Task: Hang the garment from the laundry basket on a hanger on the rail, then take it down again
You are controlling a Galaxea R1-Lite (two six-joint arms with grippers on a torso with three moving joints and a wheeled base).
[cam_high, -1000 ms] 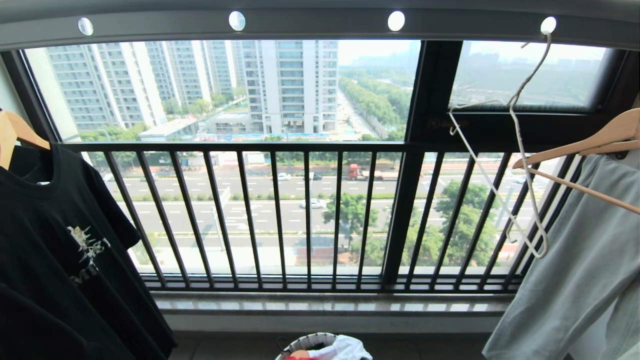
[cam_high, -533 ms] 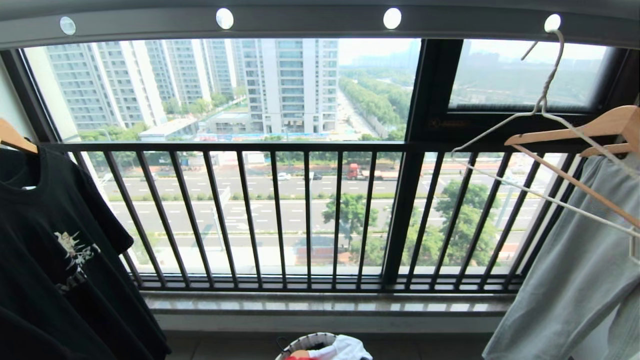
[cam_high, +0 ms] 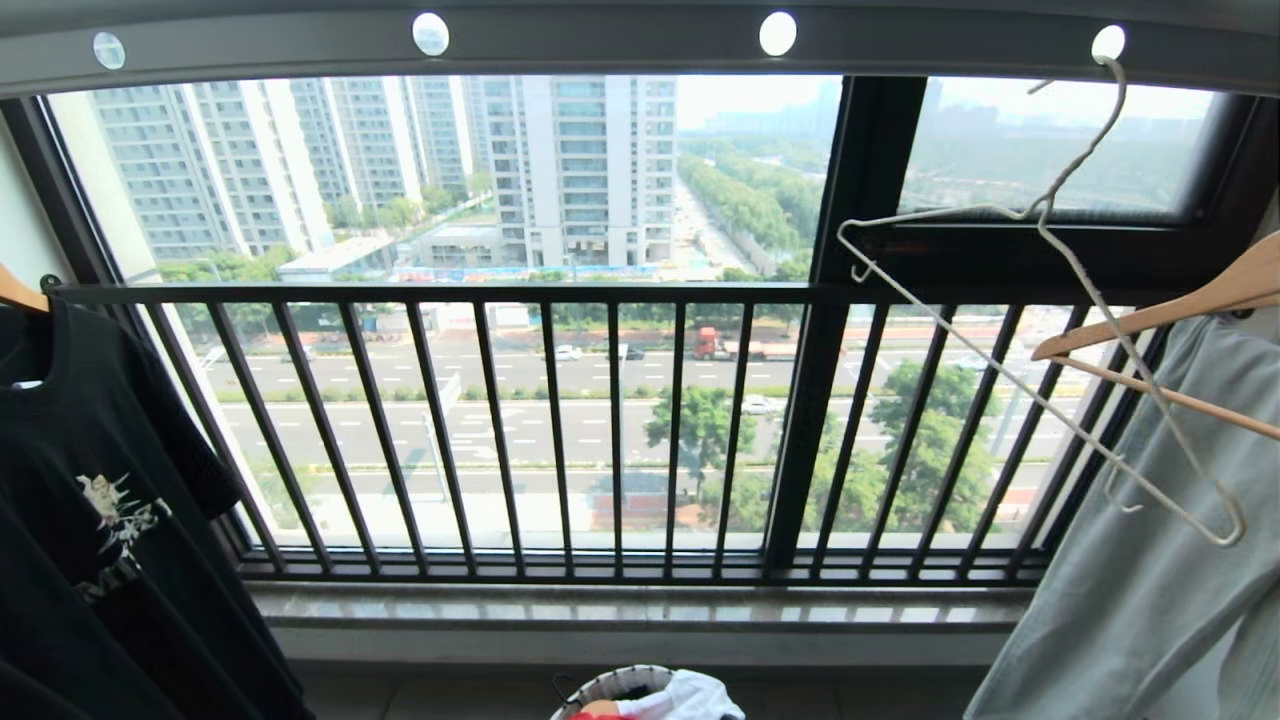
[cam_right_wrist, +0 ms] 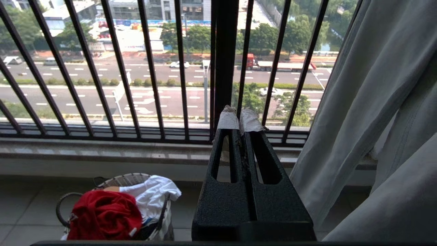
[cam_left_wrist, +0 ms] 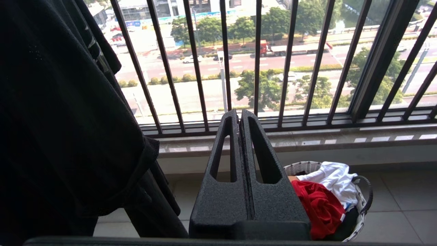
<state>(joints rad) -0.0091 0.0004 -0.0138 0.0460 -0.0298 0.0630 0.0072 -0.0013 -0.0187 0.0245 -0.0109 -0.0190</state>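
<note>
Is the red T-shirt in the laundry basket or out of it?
In. The red T-shirt lies bunched in the laundry basket beside a white cloth; the wire hanger on the rail hangs bare.

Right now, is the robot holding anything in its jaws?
No. Both the left gripper and the right gripper are shut on nothing; the red T-shirt lies in the basket.

Right end effector [cam_right_wrist: 239,118] closed, empty, facing black railing [cam_right_wrist: 119,68]; red garment [cam_right_wrist: 102,215] crumpled in laundry basket [cam_right_wrist: 65,201] below.

White woven basket [cam_right_wrist: 160,218], red cloth tee [cam_right_wrist: 102,215], matt blk end effector [cam_left_wrist: 240,114], wire hanger [cam_high: 1060,300]
</note>
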